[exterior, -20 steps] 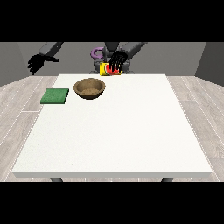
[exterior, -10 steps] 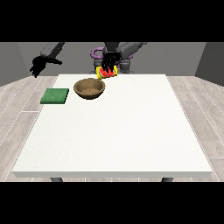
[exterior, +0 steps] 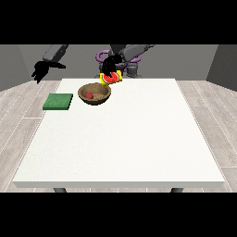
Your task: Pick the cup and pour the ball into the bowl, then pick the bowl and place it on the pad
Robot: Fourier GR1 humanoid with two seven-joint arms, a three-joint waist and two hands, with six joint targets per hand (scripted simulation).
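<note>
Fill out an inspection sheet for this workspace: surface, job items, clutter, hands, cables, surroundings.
Surface: white table, mostly bare; all items sit near its far edge.
Job items: cup, yellow and red, tilted over the far rim of the bowl; a red ball lies inside the bowl; green pad lies flat to the view's left of the bowl, apart from it.
Clutter: nothing seen.
Hands: hand at the view's right is curled round the cup; hand at the view's left hangs off the table's far left corner, holding nothing.
Cables: nothing seen.
Surroundings: grey plank floor, grey walls.
</note>
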